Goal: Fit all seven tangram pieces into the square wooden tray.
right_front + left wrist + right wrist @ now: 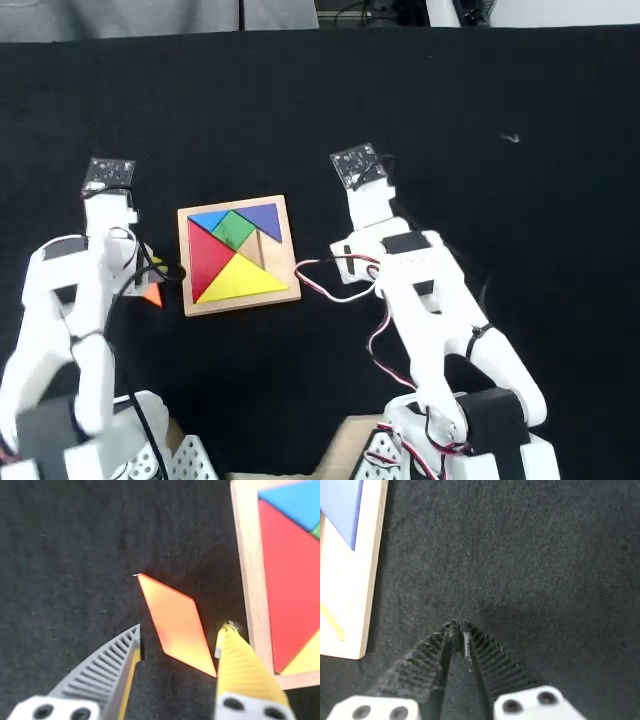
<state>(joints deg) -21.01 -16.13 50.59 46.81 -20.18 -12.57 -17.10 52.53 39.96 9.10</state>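
Starting with the high view: the square wooden tray [190, 300] is sitting left of centre on the black cloth [480, 170]. A blue triangle [207, 218] is lying in the tray's upper left. A green piece [235, 231] is sitting beside it, and a violet-blue piece [263, 215] is filling the upper right corner. A big red triangle [206, 258] is covering the left side, and a big yellow triangle [246, 280] is running along the bottom. A strip of bare wood [269, 250] is showing on the right side of the tray. The left arm [70, 290] is leaning in at the left of the frame, with an orange piece [152, 294] lying on the cloth just beside the tray's lower left corner. The right arm [420, 290] is standing to the right of the tray, apart from it.

Over to the left wrist view: the left gripper [182, 628] is hanging with its fingers spread, one on each side of the orange parallelogram, pinching nothing. The piece is lying flat on the cloth near the tray's rim, outside it. Whether the yellow finger [240, 665] is touching it, I cannot tell.

Now the right wrist view: the right gripper [456, 628] is showing its fingers pressed together, empty, over bare cloth, with a corner of the tray off to one side.
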